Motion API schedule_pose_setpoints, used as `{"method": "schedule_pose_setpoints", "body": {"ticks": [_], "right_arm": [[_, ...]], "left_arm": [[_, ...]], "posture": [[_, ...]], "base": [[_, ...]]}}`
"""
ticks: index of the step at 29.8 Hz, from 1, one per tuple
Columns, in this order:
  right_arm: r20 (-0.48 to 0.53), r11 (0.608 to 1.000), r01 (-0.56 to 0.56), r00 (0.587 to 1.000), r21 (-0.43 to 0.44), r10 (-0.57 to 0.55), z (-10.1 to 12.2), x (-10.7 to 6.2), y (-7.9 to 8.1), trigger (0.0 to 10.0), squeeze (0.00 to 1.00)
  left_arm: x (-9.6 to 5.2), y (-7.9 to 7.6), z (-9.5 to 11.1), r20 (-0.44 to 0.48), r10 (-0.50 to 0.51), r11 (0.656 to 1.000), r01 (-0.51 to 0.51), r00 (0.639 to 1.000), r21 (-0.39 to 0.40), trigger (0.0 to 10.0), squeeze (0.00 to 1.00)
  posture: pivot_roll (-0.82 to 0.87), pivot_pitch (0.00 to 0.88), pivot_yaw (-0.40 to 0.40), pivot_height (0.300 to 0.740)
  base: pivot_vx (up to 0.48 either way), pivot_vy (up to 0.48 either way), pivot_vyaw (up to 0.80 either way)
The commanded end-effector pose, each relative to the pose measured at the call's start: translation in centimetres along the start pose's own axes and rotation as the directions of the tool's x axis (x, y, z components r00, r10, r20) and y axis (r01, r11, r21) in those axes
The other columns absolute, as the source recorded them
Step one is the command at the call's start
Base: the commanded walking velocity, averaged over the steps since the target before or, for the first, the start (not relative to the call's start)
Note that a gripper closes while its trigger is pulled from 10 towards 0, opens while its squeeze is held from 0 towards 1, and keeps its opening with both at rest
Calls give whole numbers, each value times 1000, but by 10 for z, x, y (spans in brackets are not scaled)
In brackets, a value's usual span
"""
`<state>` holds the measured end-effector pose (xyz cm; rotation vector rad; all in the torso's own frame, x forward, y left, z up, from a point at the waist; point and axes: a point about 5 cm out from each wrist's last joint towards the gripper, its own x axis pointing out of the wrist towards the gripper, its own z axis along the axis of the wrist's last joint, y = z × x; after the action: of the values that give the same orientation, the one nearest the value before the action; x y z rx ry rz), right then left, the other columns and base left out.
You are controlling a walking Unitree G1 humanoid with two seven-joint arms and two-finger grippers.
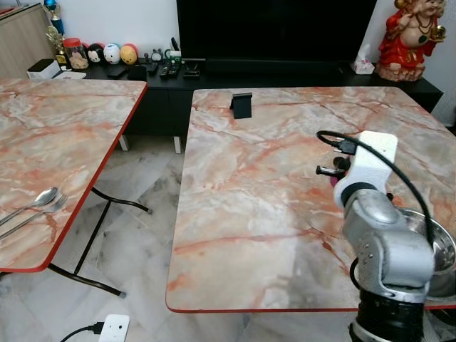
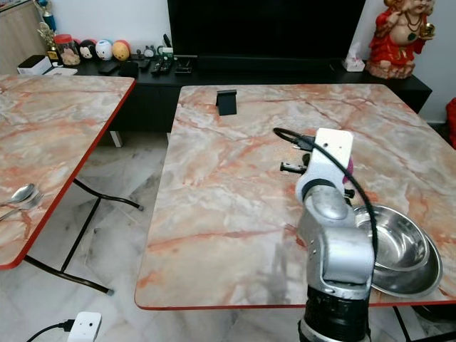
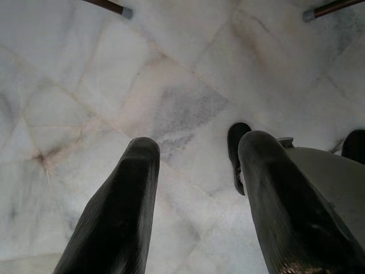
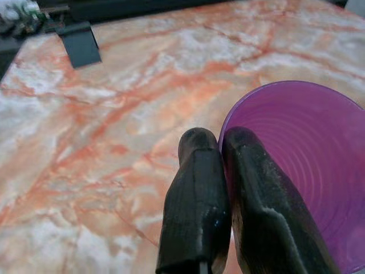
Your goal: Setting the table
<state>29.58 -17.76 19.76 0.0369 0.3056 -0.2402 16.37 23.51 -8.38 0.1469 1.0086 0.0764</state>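
Two black fingers of the right gripper (image 4: 219, 148) pinch the rim of a ribbed, round purple plastic cup (image 4: 296, 154) above the marble-patterned table (image 4: 114, 114).

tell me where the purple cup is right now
The purple cup is pinched by its rim in the right tool, held over the right-hand marble table, just beyond the steel bowls near its front right corner.

Wide bare marble across the near table (image 2: 214, 206), open from the front edge to the small black stand (image 2: 226, 101) near the far edge. Blocked at the right by the raised right arm, its right gripper (image 4: 219, 151) pinched on the rim of a purple cup (image 4: 302, 165), and by the steel bowl (image 2: 402, 249) at the front corner. Open floor aisle between the two tables
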Motion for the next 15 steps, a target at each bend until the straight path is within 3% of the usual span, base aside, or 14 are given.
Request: {"method": "schedule_pose_setpoints", "body": {"ticks": [1,5,8,15], "right_arm": [[-70,1000,20,997,-7,-21,-9,2,-12,10000,0],[-91,1000,4,996,-18,-6,-9,2,-13,10000,0],[-143,998,-38,989,59,46,-10,-1,-10,10000,0],[-166,994,-109,980,-4,107,-15,-7,-1,10000,0]], "left_arm": [[1,-5,2,-6,-17,1000,17,1000,3,10000,0],[2,-9,4,-5,-21,1000,21,1000,3,10000,0],[2,-11,7,-5,-20,1000,20,1000,2,10000,0],[1,-9,3,-10,-17,1000,17,1000,6,10000,0]], "posture": [[-16,0,-25,740],[-16,0,-23,740],[-4,0,-39,740],[-15,0,-31,740]], "base": [[0,0,0],[0,0,0],[0,0,0],[0,0,0]]}}
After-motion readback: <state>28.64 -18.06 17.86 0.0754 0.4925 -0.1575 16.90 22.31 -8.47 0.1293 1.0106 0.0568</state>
